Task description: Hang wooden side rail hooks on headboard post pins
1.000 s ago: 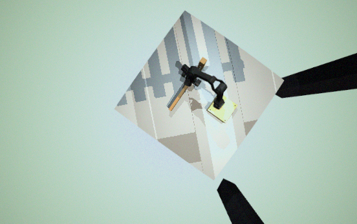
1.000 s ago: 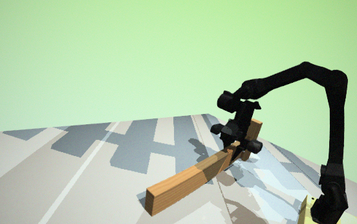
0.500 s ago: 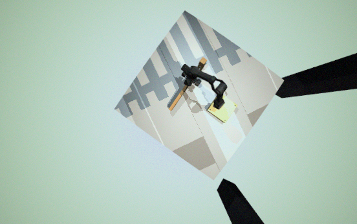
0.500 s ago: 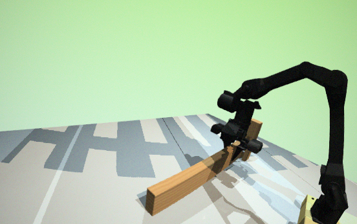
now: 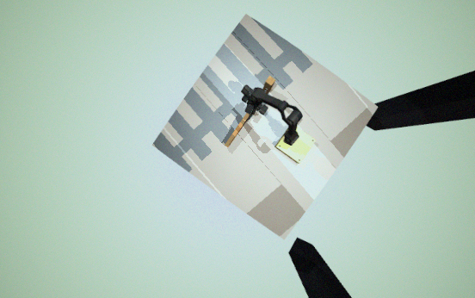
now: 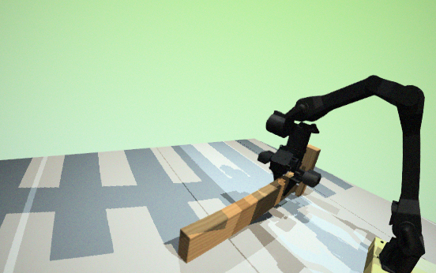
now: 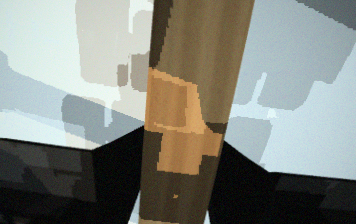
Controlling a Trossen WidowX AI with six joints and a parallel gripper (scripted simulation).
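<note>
The wooden side rail (image 5: 236,133) (image 6: 229,217) (image 7: 192,75) slopes up from the table toward the upright wooden headboard post (image 5: 269,83) (image 6: 313,155). The rail's far end rests on the patterned table (image 5: 241,181) (image 6: 79,221). Its raised end is at the post, behind my gripper. My gripper (image 5: 249,107) (image 6: 290,177) (image 7: 179,131) is shut on the rail close to the post. In the wrist view the rail runs straight up the middle between the dark fingers. The steel hooks, the pins and the post's slot are hidden by the gripper and the rail.
The arm's base stands on a pale yellow plate (image 5: 302,149) (image 6: 373,252) at the table's right side. The table's edge runs close behind the post. Two dark shapes (image 5: 430,103) (image 5: 316,269) lie outside the table in the overhead view.
</note>
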